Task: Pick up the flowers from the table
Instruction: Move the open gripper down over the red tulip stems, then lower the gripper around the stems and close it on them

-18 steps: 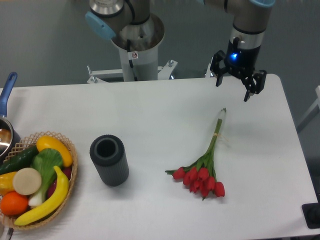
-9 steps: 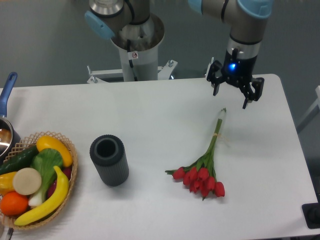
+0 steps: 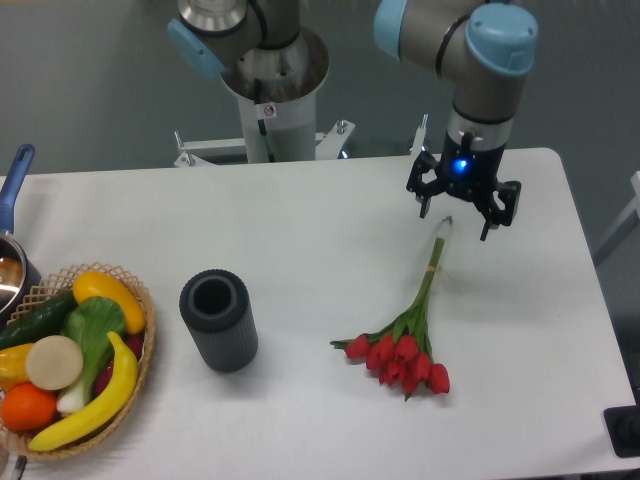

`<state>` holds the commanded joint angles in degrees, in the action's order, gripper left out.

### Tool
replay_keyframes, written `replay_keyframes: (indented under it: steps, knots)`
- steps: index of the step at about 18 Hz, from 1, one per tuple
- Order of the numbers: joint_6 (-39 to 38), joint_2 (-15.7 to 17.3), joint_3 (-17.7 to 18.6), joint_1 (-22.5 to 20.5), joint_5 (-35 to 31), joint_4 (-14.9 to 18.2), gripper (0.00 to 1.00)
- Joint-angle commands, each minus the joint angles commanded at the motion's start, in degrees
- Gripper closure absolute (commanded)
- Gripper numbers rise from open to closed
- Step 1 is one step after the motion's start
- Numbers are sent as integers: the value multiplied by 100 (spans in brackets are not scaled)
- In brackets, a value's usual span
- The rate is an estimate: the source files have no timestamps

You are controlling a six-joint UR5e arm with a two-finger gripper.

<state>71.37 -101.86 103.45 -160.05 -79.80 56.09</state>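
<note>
The flowers (image 3: pixel 405 345), a bunch of red tulips with long thin green stems tied together, lie on the white table (image 3: pixel 300 220) right of centre. The heads point toward the front edge and the stem ends point to the back. My gripper (image 3: pixel 455 220) is open and empty, its fingers spread wide. It hangs well above the tip of the stems, with one finger on either side. It does not touch the flowers.
A dark grey cylindrical vase (image 3: pixel 218 320) stands left of the flowers. A wicker basket (image 3: pixel 140 355) with a banana and other fruit and vegetables sits at the front left. A pot with a blue handle (image 3: pixel 14 180) is at the left edge.
My gripper has moved down and to the left, from beyond the stem ends at the back right to right over the tip of the stems. The flowers have not moved.
</note>
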Motion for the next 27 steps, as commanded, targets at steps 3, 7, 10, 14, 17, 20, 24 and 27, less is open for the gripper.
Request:
replay_keyframes:
  steps: [3,7,10,14,17,20,24,27]
  knots:
    - [-124,-290,-9,114,0,-448,0]
    - [-167,-571,-53,263,-26,-634,0]
    - [-176,-800,-96,430,-420,-643,0]
    - [-176,-1046,-70,580,-519,-766,0]
    - [-176,-1169,-35,615,-510,-766,0]
    - [-238,-1283,26,615,-484,-775,0]
    - [-369,-1372,35,615,-431,-889,0]
    - [-422,-1398,35,615,-431,-889,0]
